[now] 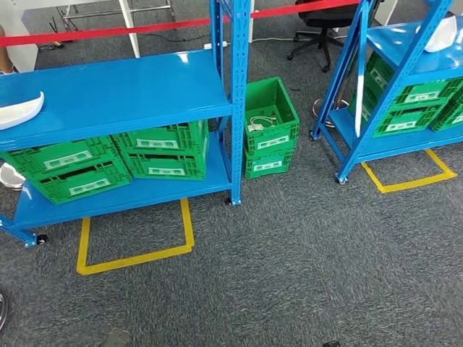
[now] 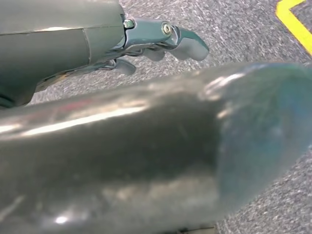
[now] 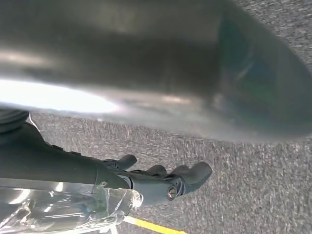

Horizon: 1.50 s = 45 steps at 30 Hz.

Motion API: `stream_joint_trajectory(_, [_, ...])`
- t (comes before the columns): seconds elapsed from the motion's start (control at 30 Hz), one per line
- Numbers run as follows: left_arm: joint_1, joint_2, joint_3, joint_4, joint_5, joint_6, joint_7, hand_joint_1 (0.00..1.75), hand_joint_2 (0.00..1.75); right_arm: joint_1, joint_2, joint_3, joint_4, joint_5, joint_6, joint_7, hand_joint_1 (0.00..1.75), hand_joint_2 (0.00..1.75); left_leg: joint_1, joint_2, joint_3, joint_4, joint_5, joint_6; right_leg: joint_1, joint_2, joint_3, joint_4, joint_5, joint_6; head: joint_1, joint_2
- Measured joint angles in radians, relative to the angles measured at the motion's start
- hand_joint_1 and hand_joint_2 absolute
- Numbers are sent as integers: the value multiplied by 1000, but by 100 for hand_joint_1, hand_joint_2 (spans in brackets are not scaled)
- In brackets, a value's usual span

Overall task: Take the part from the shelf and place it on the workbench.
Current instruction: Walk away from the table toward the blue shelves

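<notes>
A white curved part lies on the top board of the blue shelf at the left of the head view. A second white part rests on the top of another blue shelf at the far right. My left hand hangs over the grey carpet in the left wrist view, fingers stretched out and holding nothing. My right hand hangs the same way in the right wrist view, fingers extended with nothing in them.
Green crates fill the left shelf's lower board. Two stacked green crates stand on the carpet between the shelves. Yellow tape marks floor boxes. A red barrier band and an office chair lie behind.
</notes>
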Motion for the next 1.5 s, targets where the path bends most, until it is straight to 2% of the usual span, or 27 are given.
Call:
stream_joint_trajectory(0.07, [0, 1, -3, 3, 8, 2, -1, 0, 0, 0, 0, 0, 1, -6, -9, 1, 0, 0, 2, -6, -2, 0, 0, 1, -3, -2, -59, 130, -60, 6, 2, 0])
stream_joint_trajectory(0.1, [1, 1, -5, 5, 11, 2, -2, 0, 0, 0, -1, 0, 2, -8, -12, 1, 0, 0, 3, -12, -2, 1, 0, -1, -4, -2, -73, 164, -66, 8, 2, 0])
stream_joint_trajectory(0.13, [1, 1, -7, 7, 13, 2, -2, 0, 0, 1, -2, 0, 2, -9, -14, 1, 0, 0, 5, -20, -2, 2, 1, -4, -5, -1, -69, 158, -53, 11, 2, 0])
stream_joint_trajectory(0.17, [0, 0, -8, 9, 15, 2, -2, 0, 0, 1, -3, 0, 3, -11, -16, 1, 0, 0, 8, -28, -2, 3, 0, -8, -8, 1, -44, 111, -23, 14, 2, 0])
stream_joint_trajectory(0.23, [0, 1, -11, 10, 17, 3, -2, 0, 0, -1, -5, -1, 6, -14, -19, 1, 0, 0, 12, -44, -4, 12, -3, -21, -14, 22, 30, -25, 32, 18, 4, 0])
stream_joint_trajectory(0.27, [0, 1, -13, 10, 19, 3, -2, 0, 0, -3, -6, 0, 8, -15, -20, 1, 0, 0, 12, -49, -6, 17, -5, -28, -15, 32, 55, -74, 45, 14, 4, 0])
stream_joint_trajectory(0.3, [0, 2, -14, 11, 20, 4, -3, 0, 0, -6, -6, 0, 10, -17, -22, 1, 0, 0, 12, -54, -9, 20, -6, -35, -15, 40, 65, -96, 46, 7, 4, 0])
stream_joint_trajectory(0.37, [1, 3, -17, 12, 25, 4, -3, 0, 0, -10, -6, 0, 12, -20, -24, 0, 0, 0, 15, -62, -13, 19, -4, -49, -10, 36, 66, -95, 45, -16, 4, 0])
stream_joint_trajectory(0.4, [2, 3, -17, 13, 27, 5, -3, 0, 0, -11, -7, -1, 12, -22, -25, 0, 0, 0, 17, -56, -16, 21, -5, -54, -9, 31, 67, -94, 47, -25, 4, 0])
stream_joint_trajectory(0.43, [2, 3, -18, 14, 29, 5, -3, 0, 0, -12, -7, -1, 13, -24, -26, -1, 0, 0, 17, -37, -23, 35, -14, -59, -9, 25, 68, -95, 51, -33, 3, 0])
stream_joint_trajectory(0.47, [2, 3, -19, 14, 30, 5, -3, 0, 0, -11, -7, -2, 14, -25, -26, -3, 0, 0, 16, -12, -39, 69, -36, -62, -9, 17, 68, -96, 54, -40, 1, 0])
stream_joint_trajectory(0.53, [-3, 3, -22, 14, 34, 5, -3, 0, 0, -8, -7, -2, 17, -30, -27, -6, 0, 0, 13, 37, -100, 196, -104, -64, -6, 1, 65, -97, 56, -47, -4, 0])
stream_joint_trajectory(0.57, [-5, 3, -24, 14, 36, 5, -3, 0, 0, -6, -8, -2, 20, -32, -27, -9, 0, 0, 13, 45, -133, 265, -134, -65, -5, -9, 64, -97, 55, -48, -4, 0])
stream_joint_trajectory(0.6, [-5, 4, -25, 14, 39, 5, -3, 0, 0, -6, -9, -2, 23, -33, -28, -11, 0, 0, 13, 47, -155, 310, -146, -65, -4, -17, 63, -97, 55, -48, -4, 0])
stream_joint_trajectory(0.63, [-4, 4, -26, 14, 43, 5, -3, 0, 0, -6, -10, -2, 26, -35, -28, -13, 0, 0, 13, 48, -159, 320, -138, -63, -3, -23, 62, -97, 55, -48, -4, 0])
stream_joint_trajectory(0.67, [-3, 5, -28, 14, 46, 5, -3, 0, 0, -8, -11, -2, 29, -35, -28, -15, 0, 0, 12, 49, -143, 289, -112, -61, -3, -28, 63, -97, 54, -47, -4, 0])
stream_joint_trajectory(0.73, [-3, 7, -31, 14, 50, 5, -2, 0, 0, -12, -11, -2, 34, -36, -28, -17, 0, 0, 11, 57, -72, 154, -47, -55, -1, -33, 66, -96, 51, -43, -5, 0])
stream_joint_trajectory(0.8, [-6, 7, -34, 15, 53, 6, 0, 0, 0, -16, -13, -2, 38, -38, -28, -18, 0, 0, 10, 64, -22, 55, -17, -51, 4, -37, 64, -94, 46, -35, -5, 0])
stream_joint_trajectory(0.83, [-7, 6, -36, 15, 54, 6, 1, 0, 0, -17, -15, -2, 40, -39, -28, -18, 0, 0, 10, 65, -15, 38, -17, -50, 8, -38, 62, -93, 42, -40, -4, 0])
stream_joint_trajectory(0.93, [-7, 6, -41, 15, 58, 9, 4, 0, 0, -20, -22, -2, 46, -41, -28, -18, 0, 0, 9, 61, -14, 33, -17, -50, 10, -39, 61, -99, 42, -67, -4, 0])
stream_joint_trajectory(0.97, [-6, 7, -41, 16, 59, 10, 5, 0, 0, -21, -23, -2, 48, -42, -28, -17, 0, 0, 7, 61, -14, 33, -17, -47, 9, -39, 62, -103, 45, -63, -4, 0])
stream_joint_trajectory(1.07, [-8, 8, -44, 18, 60, 13, 6, 0, 0, -24, -27, -2, 59, -50, -28, -9, 0, 0, 5, 60, -15, 33, -17, -38, 7, -39, 68, -115, 53, -42, -4, 0])
stream_joint_trajectory(1.2, [-12, 9, -48, 22, 61, 15, 6, 0, 0, -28, -31, -3, 72, -57, -28, 3, 0, 0, 3, 60, -15, 34, -18, -33, 3, -39, 71, -122, 57, -19, -4, 0])
stream_joint_trajectory(1.3, [-16, 10, -50, 28, 69, 17, 6, 0, 0, -34, -33, -6, 86, -63, -28, 21, 0, 0, 2, 60, -15, 34, -18, -32, 2, -39, 71, -122, 57, -14, -4, 0])
stream_joint_trajectory(1.37, [-20, 10, -52, 32, 76, 16, 6, 0, 87, -38, -35, -8, 97, -65, -28, 30, 0, 0, 2, 60, -14, 34, -17, -31, 2, -39, 71, -122, 58, -13, -4, 0])
stream_joint_trajectory(1.43, [-24, 10, -55, 36, 79, 16, 5, 0, 175, -41, -37, -10, 105, -66, -28, 35, 0, 87, 2, 60, -14, 34, -17, -31, 3, -39, 70, -122, 58, -13, -4, 0])
stream_joint_trajectory(1.5, [-28, 10, -58, 40, 81, 15, 4, 0, 175, -44, -39, -11, 112, -66, -28, 38, 0, 175, 3, 60, -14, 34, -16, -31, 4, -39, 71, -122, 58, -13, -4, 0])
